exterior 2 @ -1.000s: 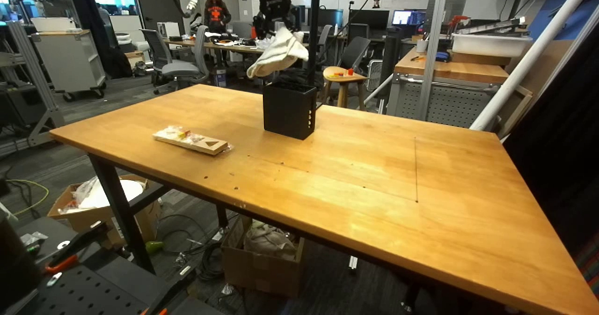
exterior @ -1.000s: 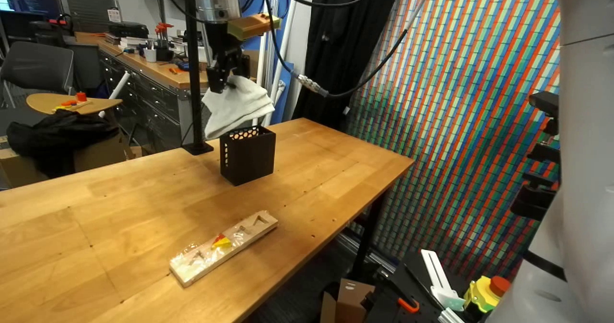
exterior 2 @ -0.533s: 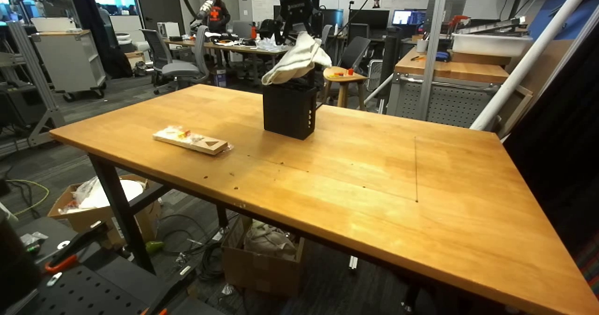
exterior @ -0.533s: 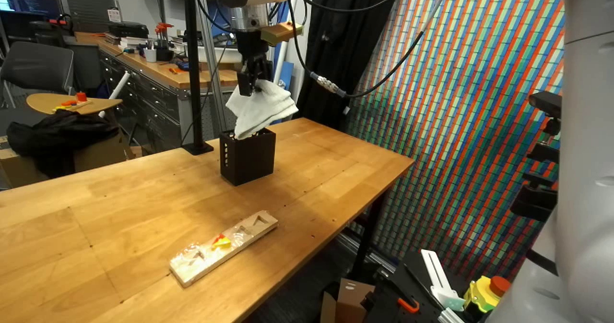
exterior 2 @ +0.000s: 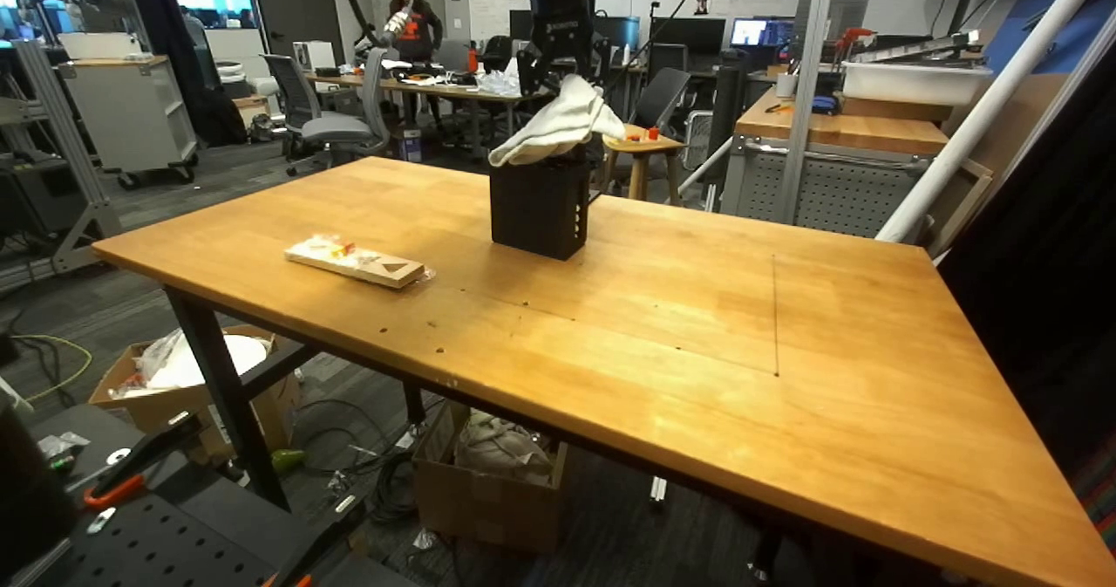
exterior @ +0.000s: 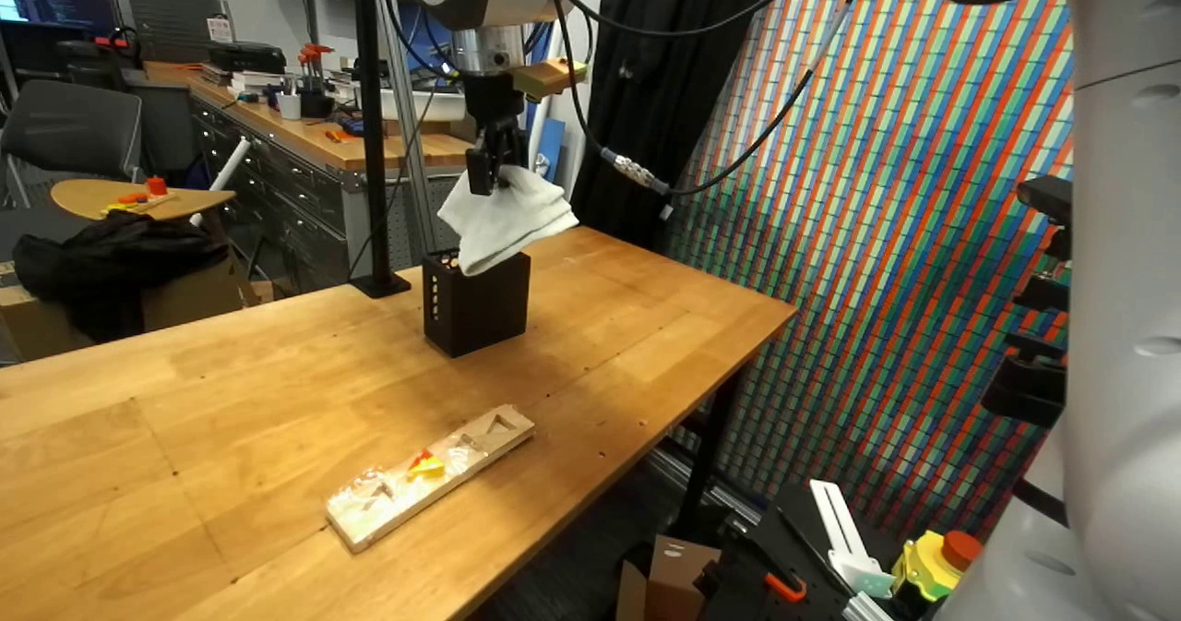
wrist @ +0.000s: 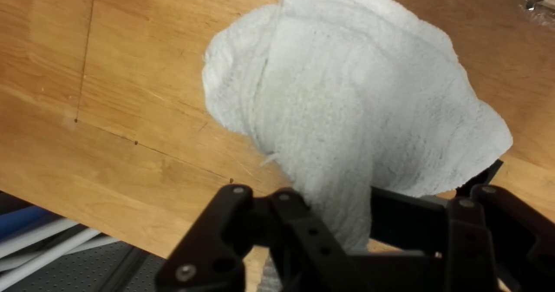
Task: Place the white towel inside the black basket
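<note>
A wooden table (exterior: 646, 307) spreads out below the jaws of a black gripper (exterior: 496, 178). A white robot arm (exterior: 1126, 252) carries the gripper, pointing it downward. Hanging from the jaws is a white towel (exterior: 512, 220): they are clamped on a bunched part of it, and the rest fans out in loose folds below and to either side of them. In the wrist view the cloth narrows to a pinch where it runs in between the jaws. Beneath the jaws, and beneath the towel, a black basket (exterior: 480, 307) stands upright on the tabletop, boxy, with a row of holes in one side. In both exterior views the lowest edge of the cloth overlaps the basket's rim; whether it touches the rim or dips inside cannot be told. Lower than the jaws and well apart from them, a pale wooden board (exterior: 461, 462) lies flat on the table, partly wrapped in clear plastic (exterior: 369, 481). Small red and yellow pieces (exterior: 426, 464) show on the board.
</note>
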